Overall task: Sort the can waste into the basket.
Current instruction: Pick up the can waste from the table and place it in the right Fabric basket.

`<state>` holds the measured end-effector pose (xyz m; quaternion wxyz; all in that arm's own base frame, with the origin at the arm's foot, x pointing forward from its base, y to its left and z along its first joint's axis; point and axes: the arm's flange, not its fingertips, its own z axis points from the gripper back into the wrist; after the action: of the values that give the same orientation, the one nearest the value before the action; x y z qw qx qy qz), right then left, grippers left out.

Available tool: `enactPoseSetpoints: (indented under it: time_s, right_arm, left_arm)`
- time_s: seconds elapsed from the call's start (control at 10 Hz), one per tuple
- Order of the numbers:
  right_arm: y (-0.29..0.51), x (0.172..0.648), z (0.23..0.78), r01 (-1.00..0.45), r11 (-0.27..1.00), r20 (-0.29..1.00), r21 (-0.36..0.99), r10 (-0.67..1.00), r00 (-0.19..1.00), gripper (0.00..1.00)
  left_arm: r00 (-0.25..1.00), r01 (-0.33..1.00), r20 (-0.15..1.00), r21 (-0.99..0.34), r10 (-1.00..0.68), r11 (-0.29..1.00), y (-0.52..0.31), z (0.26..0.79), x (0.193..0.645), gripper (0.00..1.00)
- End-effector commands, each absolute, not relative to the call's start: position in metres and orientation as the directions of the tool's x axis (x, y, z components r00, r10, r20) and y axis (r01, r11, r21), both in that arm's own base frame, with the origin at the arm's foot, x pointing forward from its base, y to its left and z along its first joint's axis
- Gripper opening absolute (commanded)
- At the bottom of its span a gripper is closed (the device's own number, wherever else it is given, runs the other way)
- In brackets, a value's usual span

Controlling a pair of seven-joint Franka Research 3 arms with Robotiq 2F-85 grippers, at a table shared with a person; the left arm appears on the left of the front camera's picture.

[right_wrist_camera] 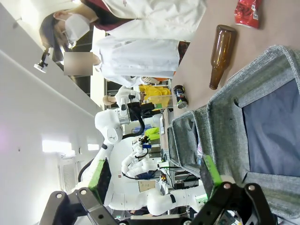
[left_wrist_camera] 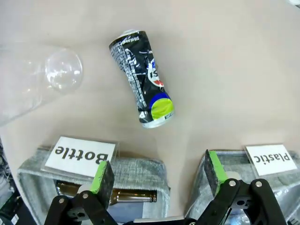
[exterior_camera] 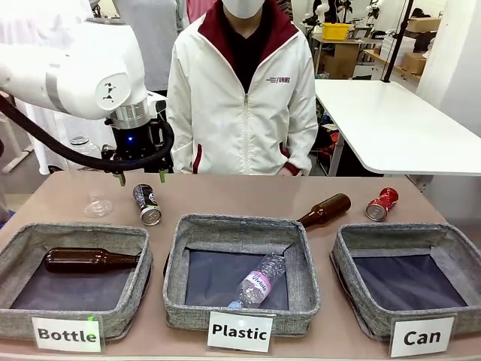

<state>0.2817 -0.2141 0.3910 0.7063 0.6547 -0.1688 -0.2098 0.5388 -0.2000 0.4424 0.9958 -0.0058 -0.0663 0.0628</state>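
The black can (exterior_camera: 147, 204) with green-yellow marks lies on its side on the table behind the "Bottle" basket. My left gripper (exterior_camera: 141, 179) hangs just above and behind it, open and empty. From the left wrist the can (left_wrist_camera: 143, 79) lies ahead of the open left gripper (left_wrist_camera: 158, 176). The crushed red can (exterior_camera: 382, 203) rests at the far right, behind the grey "Can" basket (exterior_camera: 353, 259), which has nothing in it. My right gripper (right_wrist_camera: 155, 176) is open and empty and points sideways; the red can (right_wrist_camera: 247, 13) lies beyond it.
A brown bottle (exterior_camera: 325, 210) lies between the "Plastic" basket (exterior_camera: 176, 263) and the "Can" basket. The "Bottle" basket (exterior_camera: 22, 241) holds a brown bottle, the "Plastic" basket a clear one. A clear plastic bottle (exterior_camera: 98, 204) stands left of the black can. A person stands at the far side.
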Motion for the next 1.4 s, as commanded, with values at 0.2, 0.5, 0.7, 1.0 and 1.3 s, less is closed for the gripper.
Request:
enactPoseSetpoints:
  time_s: [0.2,0.5,0.7,1.0,1.3]
  right_arm:
    - [-0.214,0.281,0.391,0.052,0.061,-0.014,0.997,-0.512,0.859,1.0]
    - [-0.214,0.281,0.391,0.052,0.061,-0.014,0.997,-0.512,0.859,1.0]
    - [-0.214,0.281,0.391,0.052,0.061,-0.014,0.997,-0.512,0.859,1.0]
    - [-0.214,0.281,0.391,0.052,0.061,-0.014,0.997,-0.512,0.859,1.0]
    - [-0.214,0.281,0.391,0.052,0.061,-0.014,0.997,-0.512,0.859,1.0]
  left_arm:
    - [0.925,-0.365,0.1,-0.042,0.368,0.93,-0.207,0.438,0.558,1.0]
    - [0.86,-0.492,0.078,-0.132,0.504,0.86,-0.207,0.426,0.574,1.0]
    - [0.884,-0.455,0.072,-0.098,0.463,0.885,-0.204,0.427,0.565,1.0]
    - [0.906,-0.42,0.035,-0.051,0.422,0.906,-0.193,0.393,0.593,1.0]
    - [0.923,-0.381,0.029,-0.055,0.383,0.923,-0.185,0.353,0.607,1.0]
